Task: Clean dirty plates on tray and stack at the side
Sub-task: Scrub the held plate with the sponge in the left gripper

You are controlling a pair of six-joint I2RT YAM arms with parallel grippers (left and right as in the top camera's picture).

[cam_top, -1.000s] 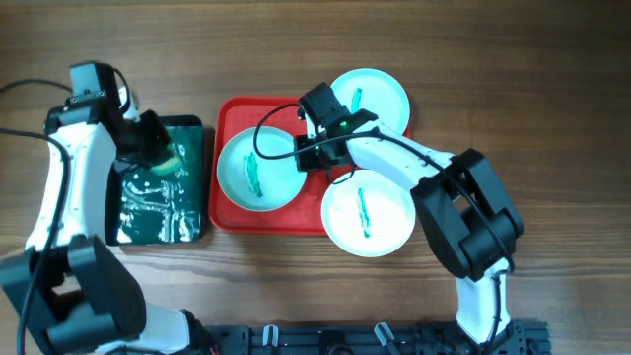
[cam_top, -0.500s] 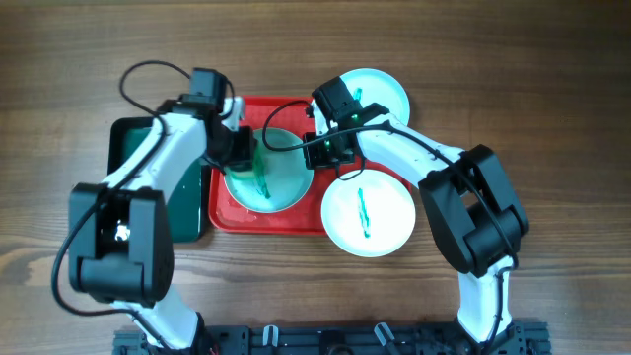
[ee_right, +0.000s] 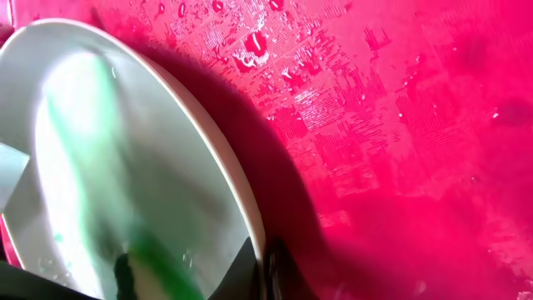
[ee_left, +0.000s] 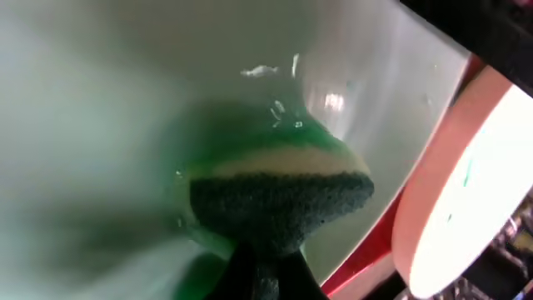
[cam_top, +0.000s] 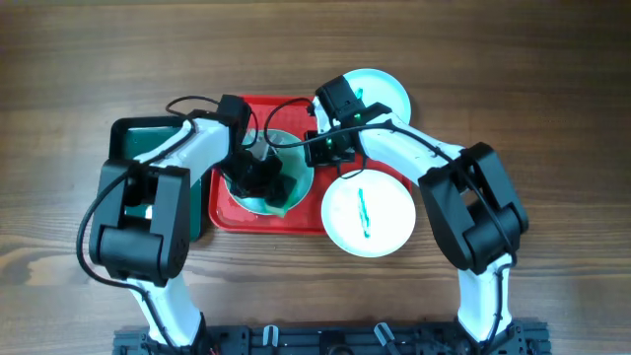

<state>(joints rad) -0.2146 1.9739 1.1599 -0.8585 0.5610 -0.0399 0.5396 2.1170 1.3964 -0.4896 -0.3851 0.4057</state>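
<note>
Overhead, the red tray [cam_top: 256, 224] sits mid-table on the wooden table [cam_top: 513, 49], with a dark green tray [cam_top: 130, 133] just off its left edge. The first plate [cam_top: 300, 176] lies inside the red tray and looks washed in teal. The left gripper [cam_top: 268, 183] is over that plate's centre, and this view does not show how its jaws stand. The right gripper [cam_top: 317, 150] is at the plate's right rim. The second plate [cam_top: 383, 94] overlaps the tray's far right corner. The third plate [cam_top: 380, 219] is at the tray's near right corner, partly over the table, with a teal smear down its middle. From the left wrist, the left gripper [ee_left: 260, 271] pinches a sponge [ee_left: 279, 196], its dark green scouring face toward the camera. The sponge is pressed onto the first plate [ee_left: 125, 92], with green wash around it. At the right of this view are a sliver of red tray [ee_left: 366, 258] and a smeared plate [ee_left: 466, 192]; I cannot tell which one it is. From the right wrist, the right gripper [ee_right: 265, 268] clamps the rim of the first plate [ee_right: 92, 142]. That edge is raised above the wet floor of the tray [ee_right: 391, 125] and casts a shadow there. A green streak runs across the plate.
</note>
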